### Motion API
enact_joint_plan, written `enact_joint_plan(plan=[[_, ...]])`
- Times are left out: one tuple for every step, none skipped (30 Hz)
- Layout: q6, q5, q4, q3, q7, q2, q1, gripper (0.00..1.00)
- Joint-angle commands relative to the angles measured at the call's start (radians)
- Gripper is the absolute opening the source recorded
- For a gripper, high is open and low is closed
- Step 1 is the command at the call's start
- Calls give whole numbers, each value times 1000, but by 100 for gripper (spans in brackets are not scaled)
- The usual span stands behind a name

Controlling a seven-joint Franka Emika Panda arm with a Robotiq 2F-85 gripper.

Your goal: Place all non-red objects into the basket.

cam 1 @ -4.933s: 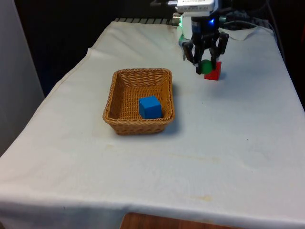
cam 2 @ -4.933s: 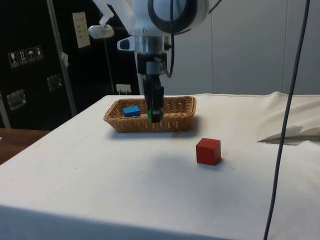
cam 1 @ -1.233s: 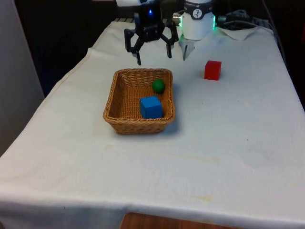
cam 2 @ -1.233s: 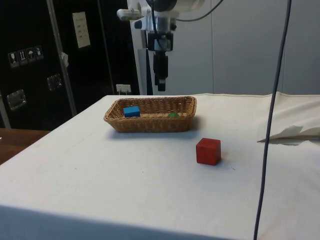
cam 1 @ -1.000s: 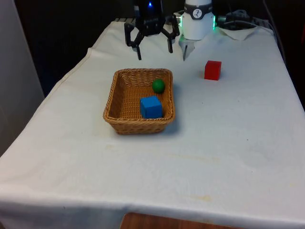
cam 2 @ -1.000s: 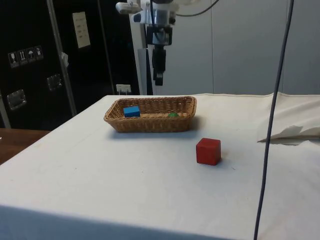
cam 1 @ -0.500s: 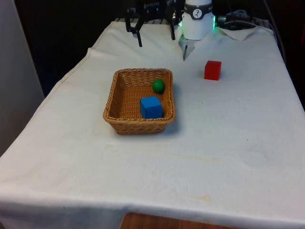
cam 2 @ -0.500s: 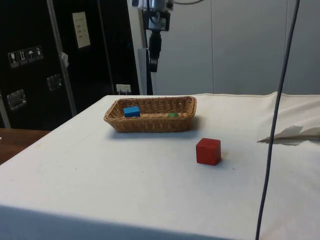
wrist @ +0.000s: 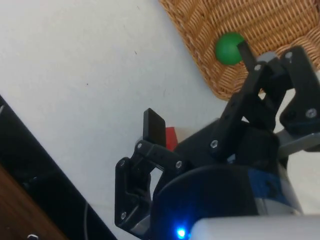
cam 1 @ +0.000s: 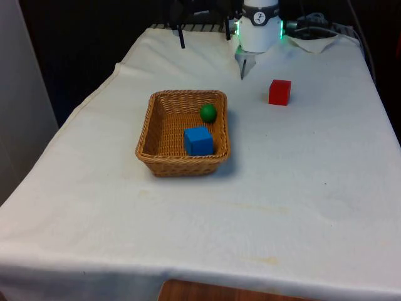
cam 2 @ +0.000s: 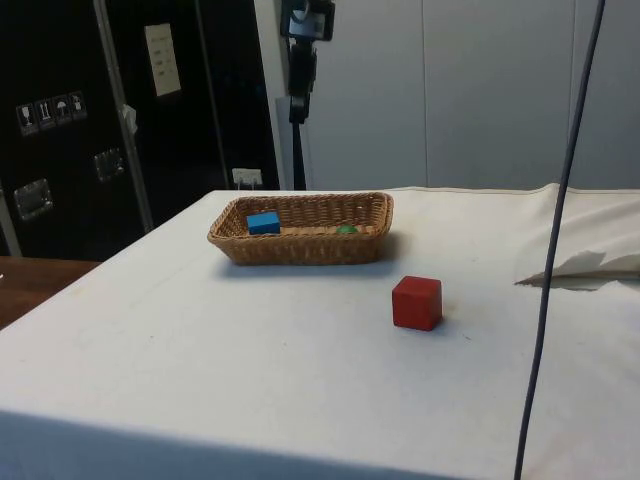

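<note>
The jaws stand wide apart with nothing between them, and the gripper (wrist: 200, 85) has climbed from just above the basket (cam 1: 150, 125) to high over the table's far end. The green ball (cam 1: 208, 113) it carried a few seconds ago now lies in the basket next to the blue block (cam 1: 198, 140). Only the red block (cam 1: 279, 92) sits out on the cloth, so the task looks finished.
</note>
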Motion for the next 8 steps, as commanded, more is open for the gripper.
enact_joint_plan(plan=[[-1,-31,1,1,28,-4,3,100],[0,-37,1,3,34,-6,4,100],[1,-41,1,4,37,-7,4,100],[2,-41,1,5,36,-7,4,100],[3,-42,2,5,36,-5,3,100],[3,-40,2,5,34,-5,3,100],[2,-38,2,5,33,-5,4,100],[1,-28,2,6,25,-6,4,100]])
